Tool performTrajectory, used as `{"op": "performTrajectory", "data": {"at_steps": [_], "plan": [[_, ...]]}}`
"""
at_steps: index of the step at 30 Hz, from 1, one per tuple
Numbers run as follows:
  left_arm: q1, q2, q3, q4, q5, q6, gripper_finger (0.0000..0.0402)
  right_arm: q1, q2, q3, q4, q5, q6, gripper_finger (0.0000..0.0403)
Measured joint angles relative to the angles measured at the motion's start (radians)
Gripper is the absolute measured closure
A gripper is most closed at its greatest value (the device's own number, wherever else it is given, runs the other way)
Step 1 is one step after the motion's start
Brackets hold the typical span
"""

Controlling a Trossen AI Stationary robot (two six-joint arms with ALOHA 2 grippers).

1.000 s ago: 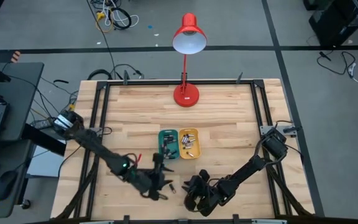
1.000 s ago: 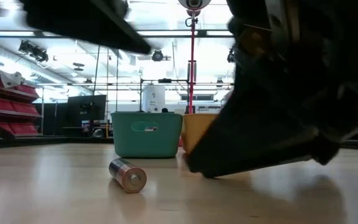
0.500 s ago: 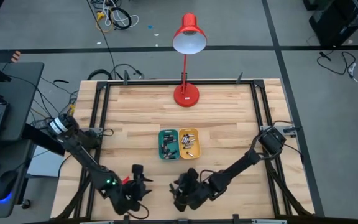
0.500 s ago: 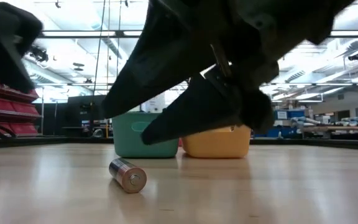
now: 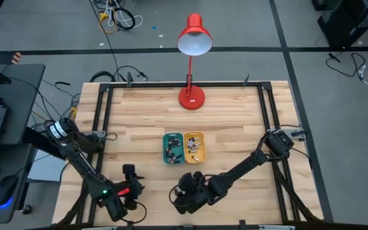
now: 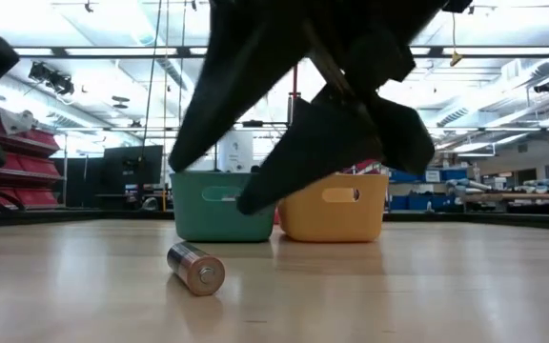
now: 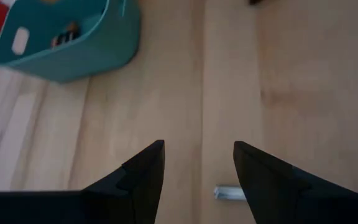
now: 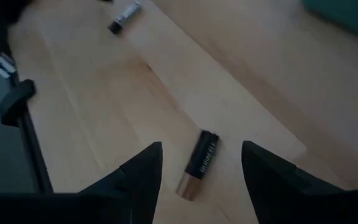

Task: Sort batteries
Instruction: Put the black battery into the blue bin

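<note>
High view: the right gripper (image 5: 179,199) hangs over the near edge of the desk (image 5: 235,108), in front of the teal tray (image 5: 172,147) and the yellow tray (image 5: 194,147), both of which hold batteries. The left gripper (image 5: 130,185) waits well to the left of it, also near the front edge.

Low view: one loose battery (image 6: 196,268) lies on its side on the desk, in front of the teal tray, with a dark gripper hanging above and behind it, not touching it.

Left wrist view: the left gripper's fingers (image 7: 143,171) stand apart and hold nothing. A silvery battery (image 7: 229,193) lies just beside one fingertip, partly hidden.

Right wrist view: the right gripper's fingers (image 8: 140,171) are spread and empty. A dark battery with a copper end (image 8: 199,164) lies on the desk between them, set at a slant. A second battery (image 8: 124,15) lies well apart, farther off.

Procedure, as judged: lower the right gripper with the battery centred between the fingers, turn the wrist so the fingers close across its round body, and close only once the tips are at desk level, or it may roll away.
</note>
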Motion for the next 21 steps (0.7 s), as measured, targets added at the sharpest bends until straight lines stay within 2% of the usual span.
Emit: {"op": "performTrajectory", "data": {"at_steps": [5, 11, 17, 21], "plan": [[-0.025, 0.0, 0.0, -0.04, 0.041, -0.046, 0.0195, 0.0, 0.0, 0.0, -0.075, -0.013, 0.049, 0.02], [-0.029, 0.0, 0.0, -0.012, 0.155, -0.044, 0.0195, -0.004, 0.001, 0.0, -0.098, -0.032, 0.12, 0.0202], [-0.026, 0.0, 0.0, -0.011, 0.143, -0.02, 0.0195, -0.008, 0.001, 0.0, -0.094, -0.039, 0.136, 0.0202], [-0.009, 0.0, 0.0, -0.009, 0.119, -0.012, 0.0195, -0.025, 0.001, 0.017, -0.136, -0.047, 0.056, 0.0202]]}}
